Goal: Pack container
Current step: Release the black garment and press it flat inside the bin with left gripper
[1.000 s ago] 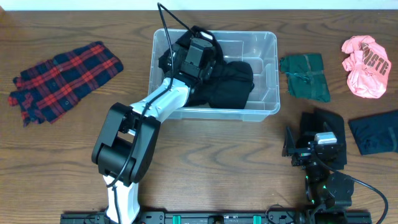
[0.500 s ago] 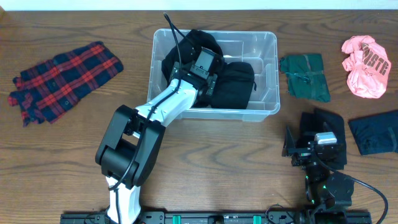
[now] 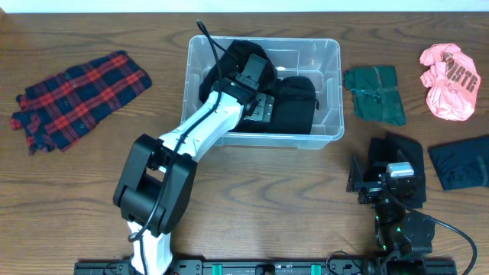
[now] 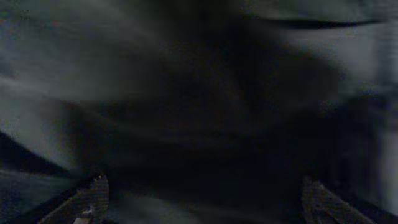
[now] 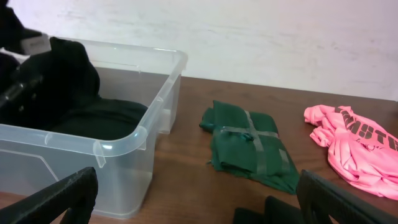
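The clear plastic container point(image 3: 333, 92) stands at the middle back of the table with black clothing point(image 3: 294, 103) piled inside. My left gripper point(image 3: 261, 107) reaches down into it, open, its fingers spread over the black cloth. The left wrist view point(image 4: 199, 193) shows only dark, blurred fabric between the two fingertips. My right gripper point(image 3: 386, 182) is open and empty at the front right, away from the container. The right wrist view point(image 5: 199, 193) shows the container's corner point(image 5: 155, 106) and the black clothing point(image 5: 99, 118) in it.
A red plaid garment point(image 3: 76, 95) lies at the far left. A folded green garment point(image 3: 374, 93) point(image 5: 249, 146) lies just right of the container, and a pink one point(image 3: 449, 72) point(image 5: 351, 146) at the far right. A dark navy piece point(image 3: 461, 168) and a black piece point(image 3: 401, 149) lie by my right arm.
My left gripper has moved from the container's back toward its middle, lower onto the black clothing. The right arm has not moved.
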